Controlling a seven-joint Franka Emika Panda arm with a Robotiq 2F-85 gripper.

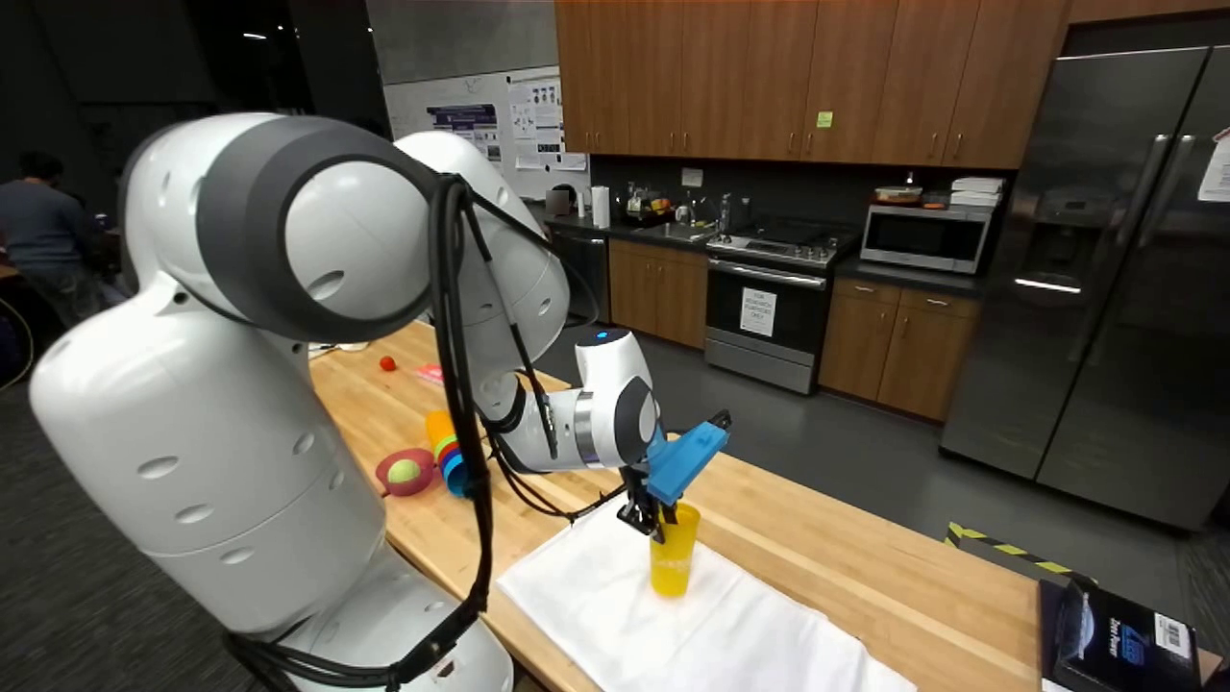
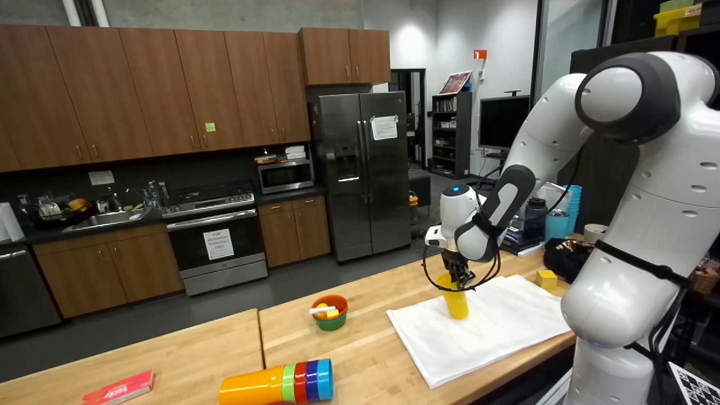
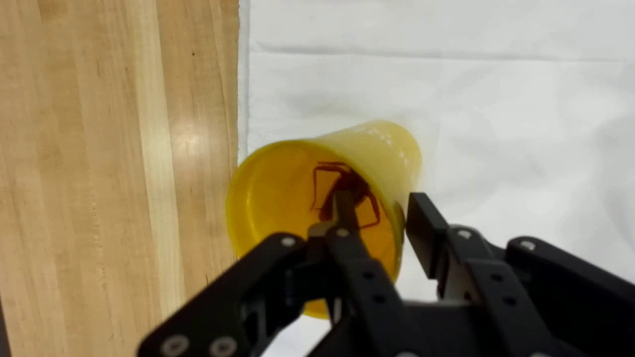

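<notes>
We see the jaws slightly apart astride the rim of one yellow cup (image 3: 278,183), one inside, one outside. The cup stands on one white cloth (image 2: 506,315) on our wooden table (image 1: 865,567). Behind are one stove (image 2: 247,242) and one fridge (image 2: 388,185). An exterior view alone shows us one yellow block (image 2: 546,279); the wrist view alone, a dark shape (image 3: 349,182) inside the cup.
</notes>
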